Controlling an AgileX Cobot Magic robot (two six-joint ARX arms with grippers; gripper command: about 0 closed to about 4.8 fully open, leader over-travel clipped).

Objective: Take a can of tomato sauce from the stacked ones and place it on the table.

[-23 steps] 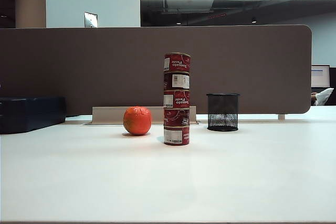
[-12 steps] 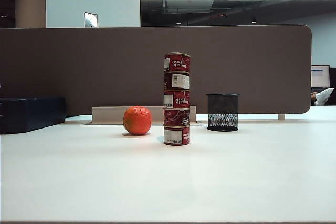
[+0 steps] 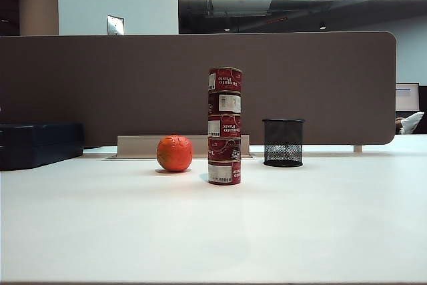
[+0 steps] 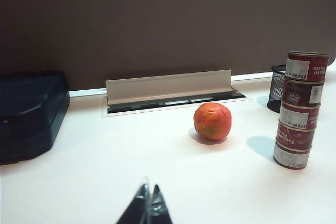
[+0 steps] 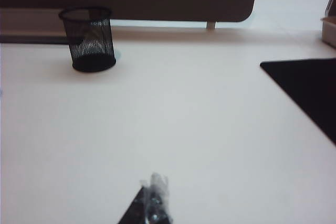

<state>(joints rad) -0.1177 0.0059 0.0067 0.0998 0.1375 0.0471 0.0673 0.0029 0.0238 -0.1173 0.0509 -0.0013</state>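
Only the tips of the two grippers show, and neither arm appears in the exterior view. The left gripper (image 4: 148,203) is a pair of slim black fingers tapering to a point, with a pale, glossy strip running along the seam where they meet. The right gripper (image 5: 153,198) looks alike: dark, wedge-shaped fingers pressed together, their tip capped by a blurred, shiny, translucent-looking patch.

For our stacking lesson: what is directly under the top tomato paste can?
Under the top can, four more tins of the stacked ones stand on the table. Their touching ends are hidden.
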